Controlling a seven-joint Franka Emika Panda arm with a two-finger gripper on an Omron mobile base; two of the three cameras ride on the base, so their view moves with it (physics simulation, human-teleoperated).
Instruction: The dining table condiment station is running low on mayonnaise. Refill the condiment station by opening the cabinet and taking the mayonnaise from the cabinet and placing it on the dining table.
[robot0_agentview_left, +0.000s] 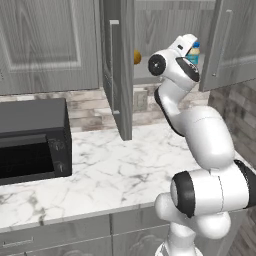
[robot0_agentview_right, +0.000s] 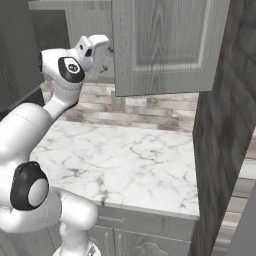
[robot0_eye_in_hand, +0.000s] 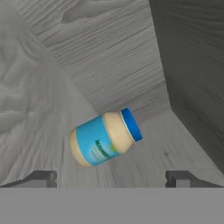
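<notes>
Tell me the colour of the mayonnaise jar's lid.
Blue, on the mayonnaise; clearest in the hand view.

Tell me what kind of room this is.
A kitchen, most likely: a grey wall cabinet with its doors open above a marble counter, a black microwave against a brick backsplash, and a mayonnaise jar on the cabinet shelf.

Flat, even rendered light, soft low-resolution edges, dim cabinet (robot0_agentview_left: 150, 45) interior, faint shadows on the marble counter (robot0_agentview_left: 115, 165).
</notes>
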